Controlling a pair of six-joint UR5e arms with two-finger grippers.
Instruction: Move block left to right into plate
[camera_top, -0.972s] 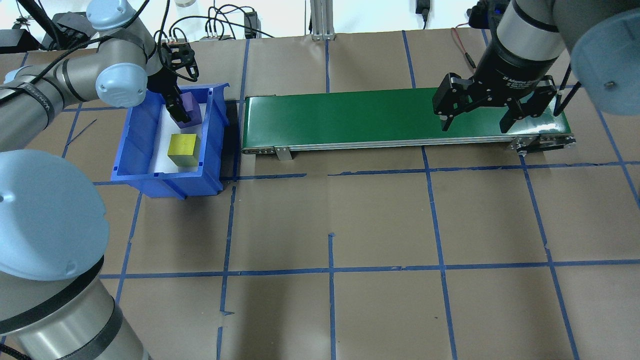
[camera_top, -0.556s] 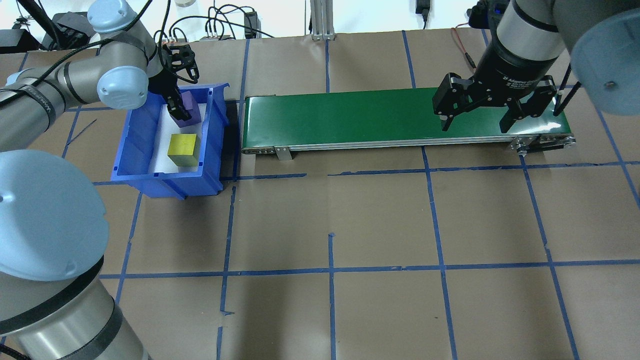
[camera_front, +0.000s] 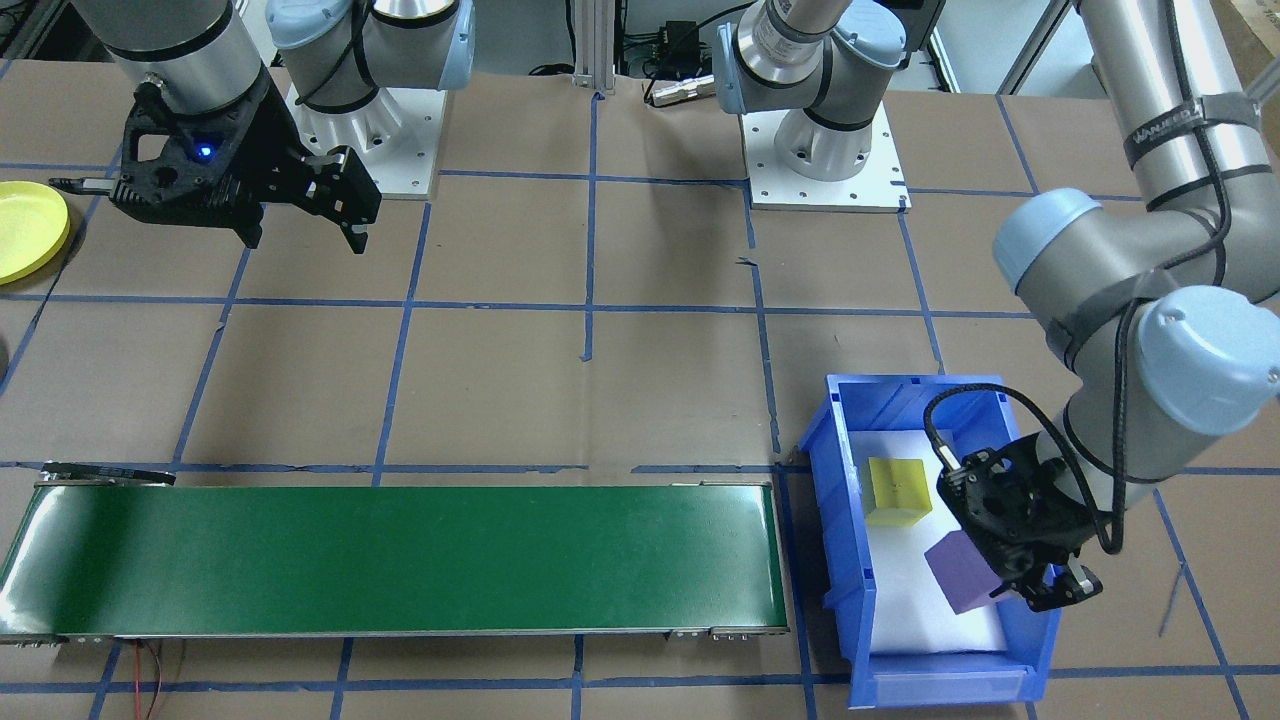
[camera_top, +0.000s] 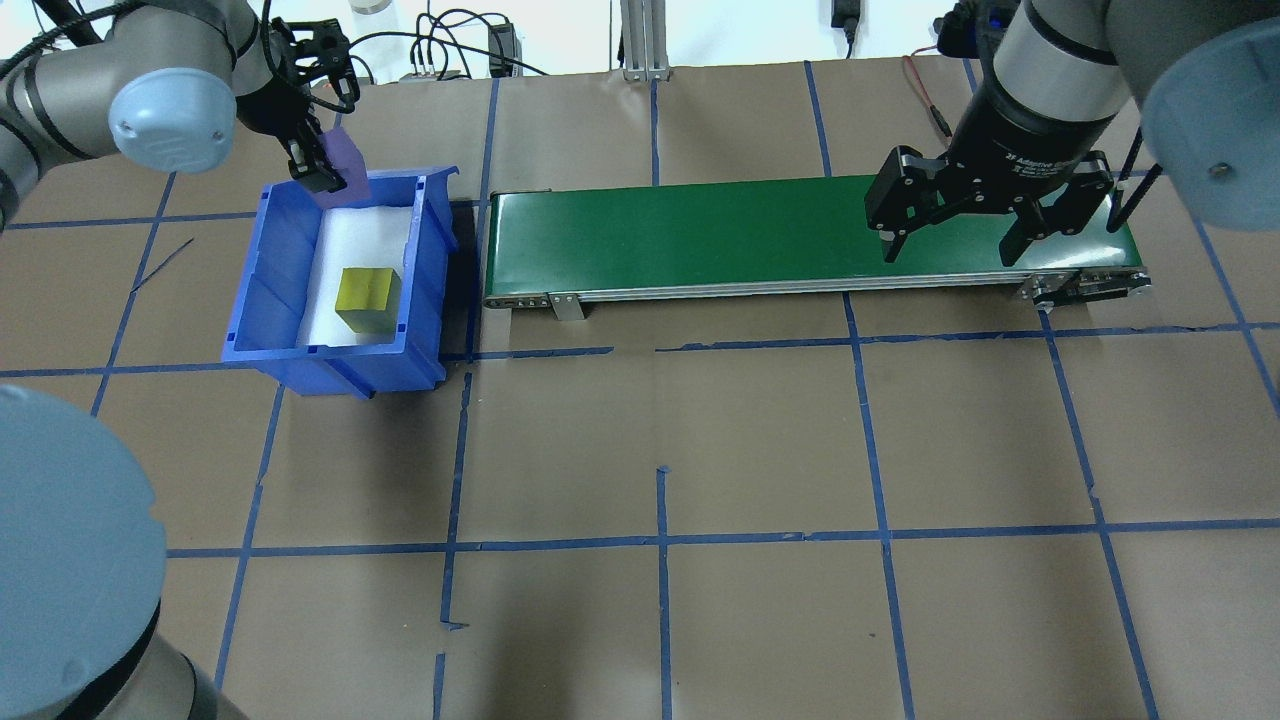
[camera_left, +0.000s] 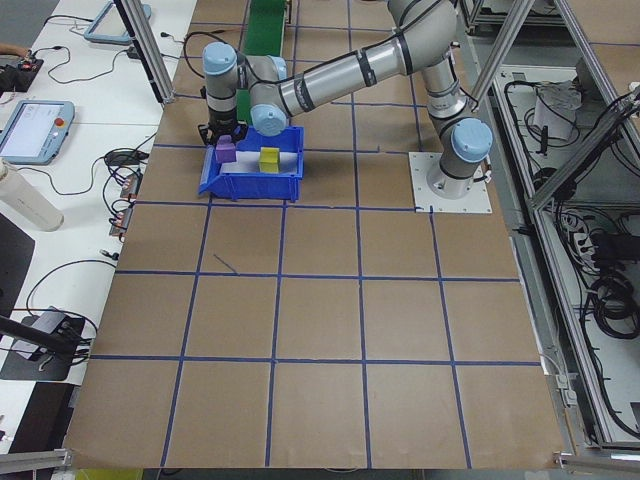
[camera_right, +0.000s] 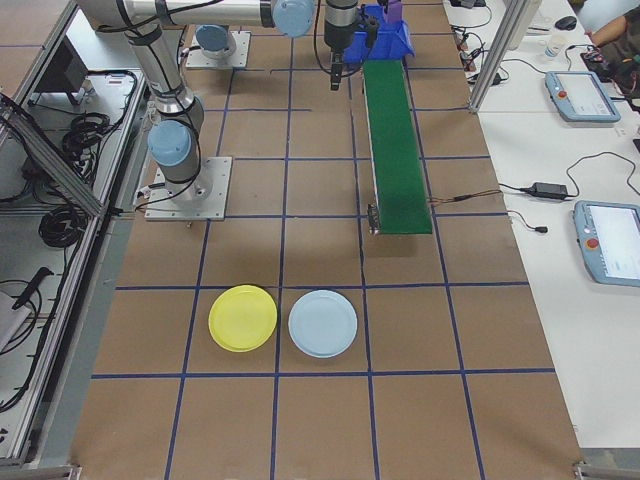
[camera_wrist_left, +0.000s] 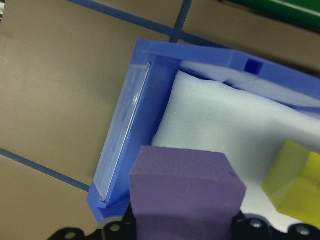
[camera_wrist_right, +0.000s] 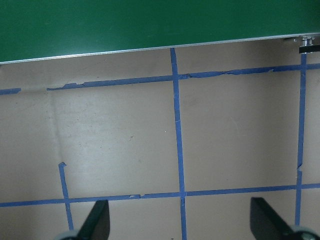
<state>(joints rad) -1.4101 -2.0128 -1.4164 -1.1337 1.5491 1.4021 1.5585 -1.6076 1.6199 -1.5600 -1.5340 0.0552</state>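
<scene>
We see a table covered in brown paper marked into squares by blue tape, with a green conveyor belt across it and white side benches carrying tablets and cables. Our left gripper is clenched on the purple block, held above the far end of the blue bin; a yellow block sits inside. Our right gripper hangs spread over the belt. The yellow plate lies beside a pale blue plate.

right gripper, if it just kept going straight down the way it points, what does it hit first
The right gripper points down, jaws open. Its wrist view shows bare brown paper table between the fingertips, the green conveyor belt only along the edge. Probably the table first, though depth is unclear.
</scene>
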